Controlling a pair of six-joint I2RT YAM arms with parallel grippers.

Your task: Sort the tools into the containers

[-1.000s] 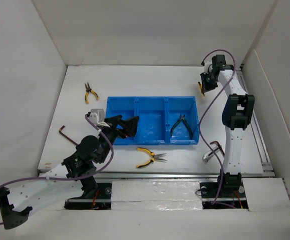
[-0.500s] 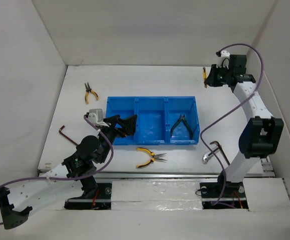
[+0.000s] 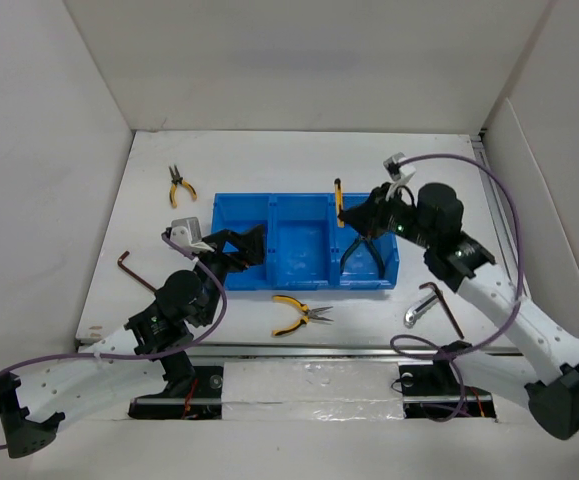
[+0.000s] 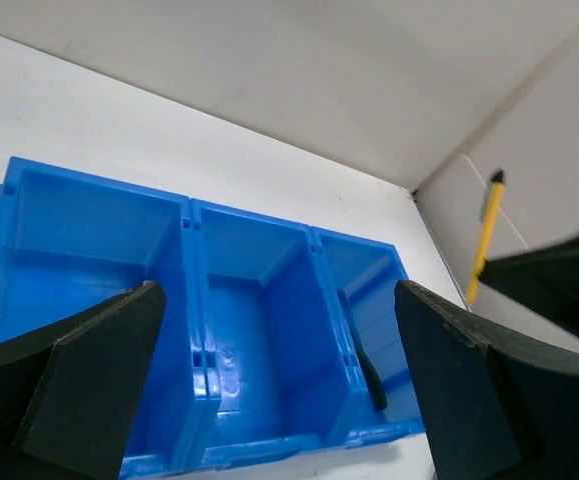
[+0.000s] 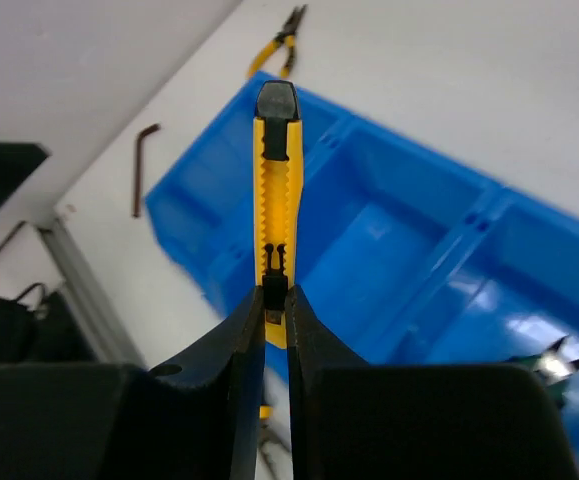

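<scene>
While the right hand (image 3: 352, 214) is clenching the yellow-and-black stick tool (image 3: 338, 198), long axis pointing over the middle compartment of the blue tray (image 3: 309, 283), the released left hand (image 3: 252, 250) is hovering at its left end.

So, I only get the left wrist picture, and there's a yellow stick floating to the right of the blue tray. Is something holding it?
Observer: Yes. The right claw is shut on the bottom end of that yellow-and-black stick tool, holding it in the air near the blue tray.
Visitor: And the dark sliver in the end compartment?
Observer: That is a pair of dark green-handled pliers, lying alone in the right compartment.
Visitor: Is anything left outside the tray?
Observer: Five tools: yellow-handled pliers in front of the tray, another yellow pair at the far left, a hex key on the left, and another hex key beside a small silver piece on the right.
</scene>
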